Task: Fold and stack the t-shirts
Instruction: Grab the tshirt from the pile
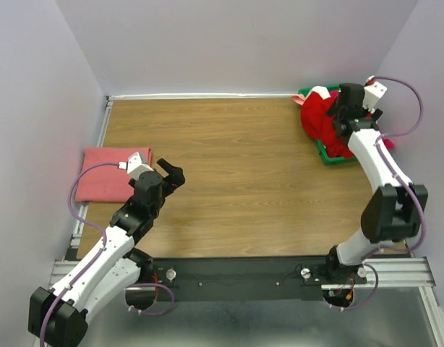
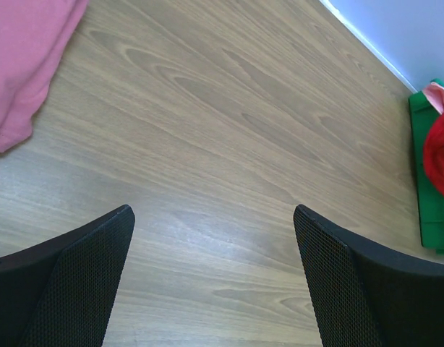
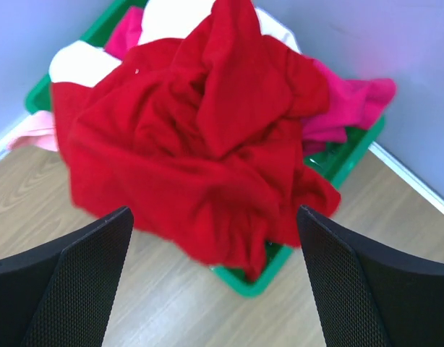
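The pink shirt [image 1: 106, 175], folded square, is lying at the left edge of the table [image 1: 244, 181]. The left gripper [image 1: 173, 176] is hanging just right of it over bare wood, its jaws standing wide and holding nothing. In the far right corner the red shirt [image 3: 200, 137] is sitting crumpled on top of a heap in the green tray [image 3: 251, 282], spilling over its left rim. A white shirt [image 3: 171, 18] and a magenta shirt [image 3: 345, 108] are peeking out from under it. The right gripper [image 3: 215, 213] is hovering over the red shirt, jaws spread wide, gripping nothing.
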{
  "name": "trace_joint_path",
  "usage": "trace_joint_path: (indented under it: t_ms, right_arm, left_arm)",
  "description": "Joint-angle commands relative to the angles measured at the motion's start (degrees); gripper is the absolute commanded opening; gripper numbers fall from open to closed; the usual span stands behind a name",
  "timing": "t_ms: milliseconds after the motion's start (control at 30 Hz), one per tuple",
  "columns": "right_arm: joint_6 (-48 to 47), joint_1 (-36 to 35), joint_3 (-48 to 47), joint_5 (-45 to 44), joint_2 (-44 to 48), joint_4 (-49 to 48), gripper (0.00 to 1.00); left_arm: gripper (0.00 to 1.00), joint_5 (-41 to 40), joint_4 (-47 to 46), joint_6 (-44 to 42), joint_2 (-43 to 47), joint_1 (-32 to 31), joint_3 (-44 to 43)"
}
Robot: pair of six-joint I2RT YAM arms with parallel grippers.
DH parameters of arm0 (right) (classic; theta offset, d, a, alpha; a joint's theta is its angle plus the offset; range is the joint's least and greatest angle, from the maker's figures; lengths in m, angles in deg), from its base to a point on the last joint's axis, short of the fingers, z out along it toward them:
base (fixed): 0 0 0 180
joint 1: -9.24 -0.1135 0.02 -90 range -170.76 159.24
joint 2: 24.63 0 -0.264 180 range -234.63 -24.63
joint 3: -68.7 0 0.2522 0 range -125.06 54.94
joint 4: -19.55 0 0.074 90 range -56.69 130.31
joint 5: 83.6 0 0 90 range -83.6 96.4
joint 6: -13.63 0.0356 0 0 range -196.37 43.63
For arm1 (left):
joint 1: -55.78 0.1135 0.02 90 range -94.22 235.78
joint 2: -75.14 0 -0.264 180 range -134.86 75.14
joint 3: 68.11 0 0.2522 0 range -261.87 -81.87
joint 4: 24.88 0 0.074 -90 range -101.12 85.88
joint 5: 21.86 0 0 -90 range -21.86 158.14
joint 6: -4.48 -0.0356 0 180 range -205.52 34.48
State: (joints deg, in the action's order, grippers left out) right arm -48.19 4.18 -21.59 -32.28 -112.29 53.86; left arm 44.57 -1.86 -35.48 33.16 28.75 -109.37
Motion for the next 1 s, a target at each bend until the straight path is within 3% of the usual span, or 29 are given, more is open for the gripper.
trace_joint_path:
  t_ms: [0, 133, 200, 300, 333, 433, 600, 767, 900, 967]
  right_arm:
    - [-4.7, 4.8, -7.0, 12.2, -8.9, 1.2, 1.00]
    - [-4.4, 8.1, -11.1, 15.7, -17.3, 1.5, 1.00]
    - [-3.3, 9.7, -11.6, 18.2, -20.3, 1.6, 0.95]
    - [-2.9, 10.7, -12.1, 20.2, -22.6, 1.6, 0.73]
    - [-3.0, 10.6, -12.5, 20.7, -22.7, 1.7, 0.51]
    - [-2.9, 10.6, -12.9, 19.6, -20.9, 1.8, 0.18]
    - [-4.6, 10.7, -14.3, 21.1, -12.4, 2.0, 0.06]
    - [-6.2, 10.7, -15.0, 21.4, -4.3, 2.5, 0.08]
    - [-4.9, 10.6, -16.5, 28.0, 4.4, 2.5, 0.09]
    - [-4.9, 10.6, -19.1, 37.1, 5.8, 2.6, 0.08]
  left_arm:
    - [0.99, -3.4, 0.9, 1.8, -0.6, 0.0, -1.2]
    - [0.99, -4.6, 2.4, 2.5, -1.6, 0.0, -1.7]
    - [0.99, -5.3, 2.4, 2.7, -2.1, 0.0, -1.6]
    - [0.99, -5.2, 2.4, 2.1, -2.5, 0.0, -2.1]
    - [0.99, -4.7, 2.5, 1.4, -2.8, 0.0, -2.5]
    - [0.99, -4.4, 3.0, 1.2, -3.4, 0.0, -3.0]
    - [0.99, -3.2, 2.6, 0.7, -3.3, 0.0, -3.1]
    - [0.99, 2.5, 1.7, -2.0, -2.3, 0.0, -3.6]
    - [0.99, 4.8, 0.9, -2.8, -0.7, 0.0, -2.9]
    - [0.99, 6.4, 0.3, -3.4, 0.5, 0.0, -2.6]
